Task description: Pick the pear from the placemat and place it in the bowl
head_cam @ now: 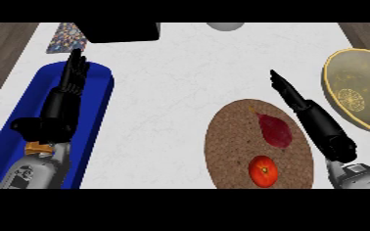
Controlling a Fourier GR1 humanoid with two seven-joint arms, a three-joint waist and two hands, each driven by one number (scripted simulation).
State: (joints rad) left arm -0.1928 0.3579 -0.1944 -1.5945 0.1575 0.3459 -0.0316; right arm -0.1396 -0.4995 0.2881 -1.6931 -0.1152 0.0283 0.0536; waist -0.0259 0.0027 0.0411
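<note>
Placemat [231, 142]: right of centre, near the counter's front edge.
Pear [275, 129]: on the placemat, behind the tomato [264, 171].
Bowl [336, 85]: right of the placemat.
Tray [94, 103]: far left.

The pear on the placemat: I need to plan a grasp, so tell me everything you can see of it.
The pear is dark red, smooth-skinned and teardrop-shaped, lying flat on its side on the round brown woven placemat. Its narrow end points to the upper left, its broad end to the lower right. It sits in the mat's upper right part, apart from the tomato below it. The right hand stretches open close beside it, on its right; no contact shows.
</note>
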